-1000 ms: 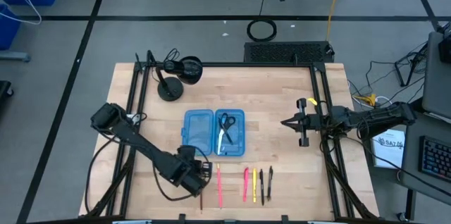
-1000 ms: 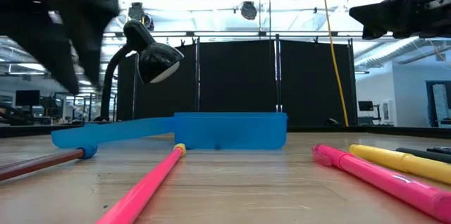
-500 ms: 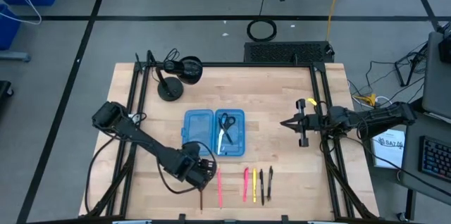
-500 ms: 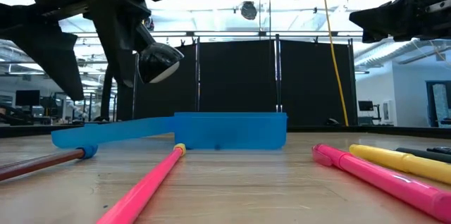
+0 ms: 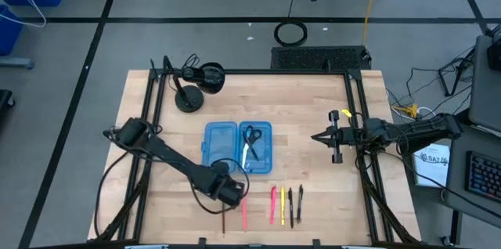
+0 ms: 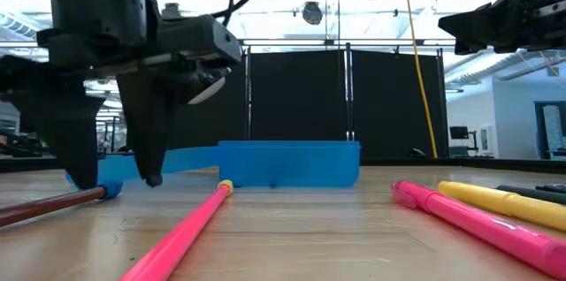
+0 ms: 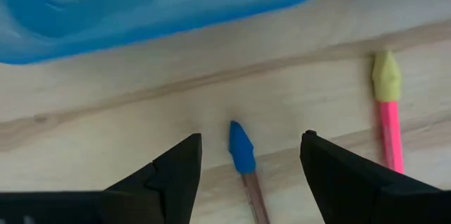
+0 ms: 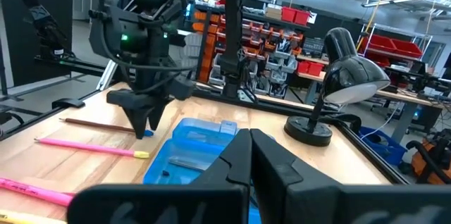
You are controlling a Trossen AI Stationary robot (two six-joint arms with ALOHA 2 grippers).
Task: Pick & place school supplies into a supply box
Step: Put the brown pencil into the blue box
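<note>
We see the left gripper (image 7: 243,164) — jaws spread wide — straddling the blue-capped brown pencil (image 7: 246,168) lying just beside the supply box (image 5: 237,147) (light, stiff, prone to roll — best pinched mid-shaft), while the right gripper (image 5: 317,136) waits closed.

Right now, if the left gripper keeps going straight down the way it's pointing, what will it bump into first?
Most likely the brown pencil. The left gripper points down with its open fingers on either side of the pencil's blue end, on the table beside the supply box. How high it is above the pencil is hard to judge.
</note>
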